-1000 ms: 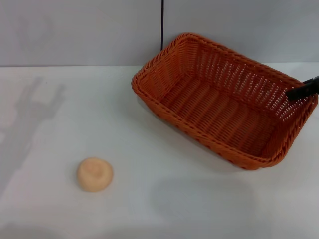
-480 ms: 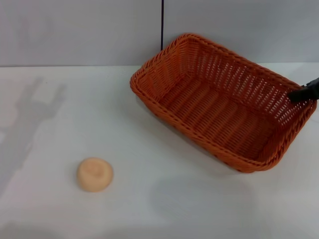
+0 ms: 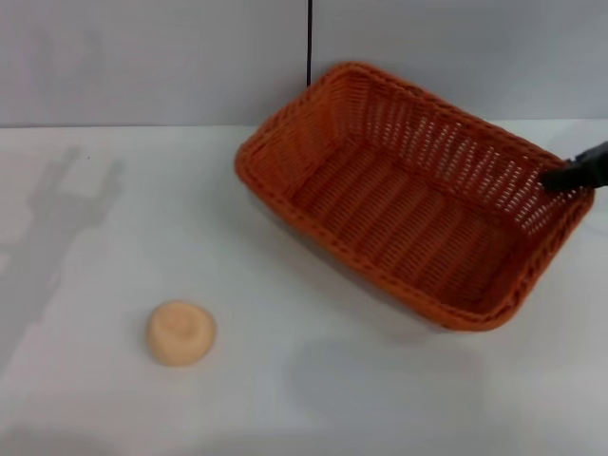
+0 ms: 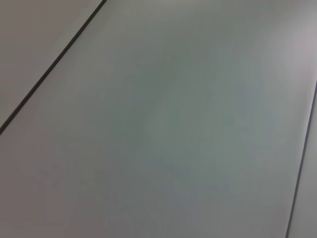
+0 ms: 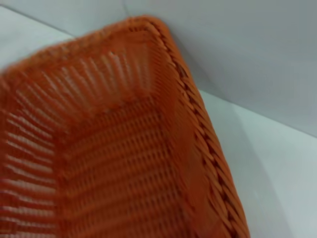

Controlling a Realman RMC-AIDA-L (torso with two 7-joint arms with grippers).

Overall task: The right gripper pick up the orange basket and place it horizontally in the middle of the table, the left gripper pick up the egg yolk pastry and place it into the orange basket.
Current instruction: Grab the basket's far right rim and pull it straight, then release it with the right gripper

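The orange basket (image 3: 285,201) is at the right of the table (image 3: 313,389), skewed and tilted, its near side casting a shadow below it. My right gripper (image 3: 573,175) shows only as a dark tip on the basket's far right rim, shut on it. The right wrist view looks into the basket (image 5: 114,148) from close up, along its braided rim. The egg yolk pastry (image 3: 180,332) lies alone on the table at the front left, well apart from the basket. The left gripper is out of view; its wrist view shows only grey wall.
A grey wall (image 3: 142,57) with a dark vertical seam (image 3: 309,43) rises behind the table. An arm's shadow (image 3: 57,209) falls on the table's left part. White tabletop lies between pastry and basket.
The basket has shifted leftward with the right gripper's tip on its rim, its left corner moving slightly toward the table's left side. The pastry has stayed put.
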